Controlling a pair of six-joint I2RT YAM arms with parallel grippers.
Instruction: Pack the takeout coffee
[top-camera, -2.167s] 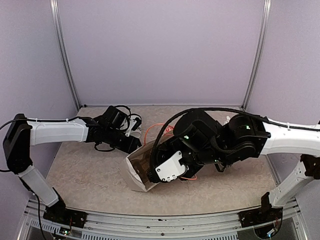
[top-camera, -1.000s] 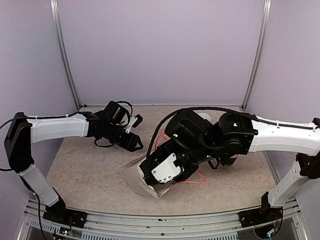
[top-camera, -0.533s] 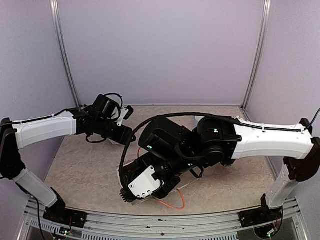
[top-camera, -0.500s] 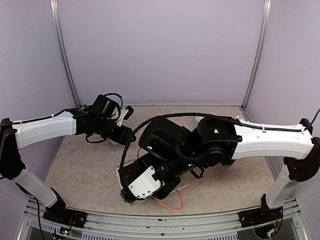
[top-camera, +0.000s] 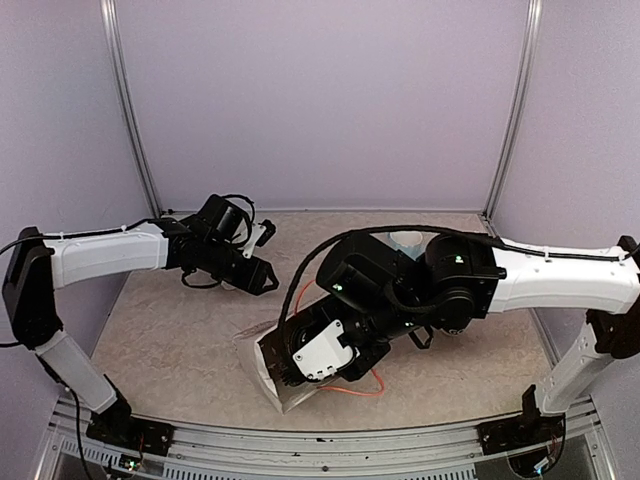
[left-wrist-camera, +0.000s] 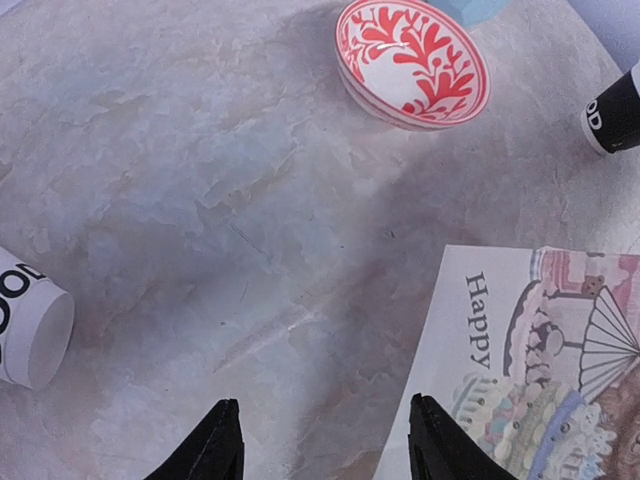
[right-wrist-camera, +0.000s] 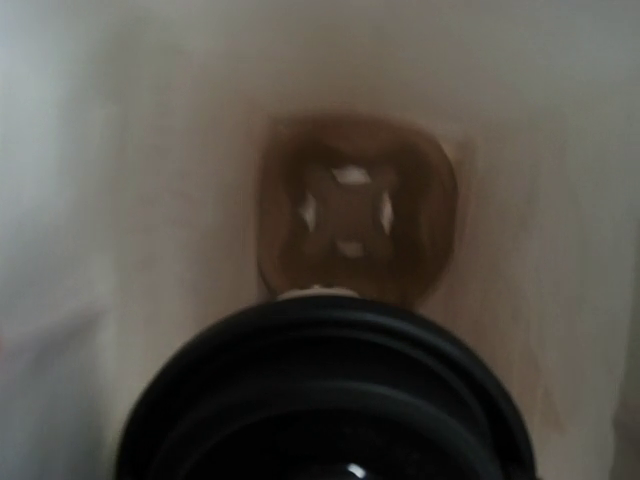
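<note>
So the marbled tabletop (top-camera: 170, 340) is the biggest thing here. A paper bag (top-camera: 266, 362) lies on its side on it, and I'll place everything off that bag.

The right arm (top-camera: 540, 275) sweeps across and plunges into the bag's mouth. That buries the right gripper inside, so I can't tell how far open it is, but it's most likely got hold of something.

The left arm (top-camera: 105, 255) ends behind and to the left of the bag. The left gripper (left-wrist-camera: 328, 445) hangs over the tabletop with its 2 fingers spread wide and nothing between them, right by what looks like the bag's printed "Happy" face.

Past that face sits a red-and-white patterned bowl (left-wrist-camera: 412, 62), apart from the bag.

1 white cup (left-wrist-camera: 28, 318) with black lettering lies on its side outside the bag, well off to the left of it in the left wrist view.

Inside the bag, a round black lid (right-wrist-camera: 320, 400) fills the bottom of the right wrist view, with the bag's blurry brown bottom beyond it.
</note>
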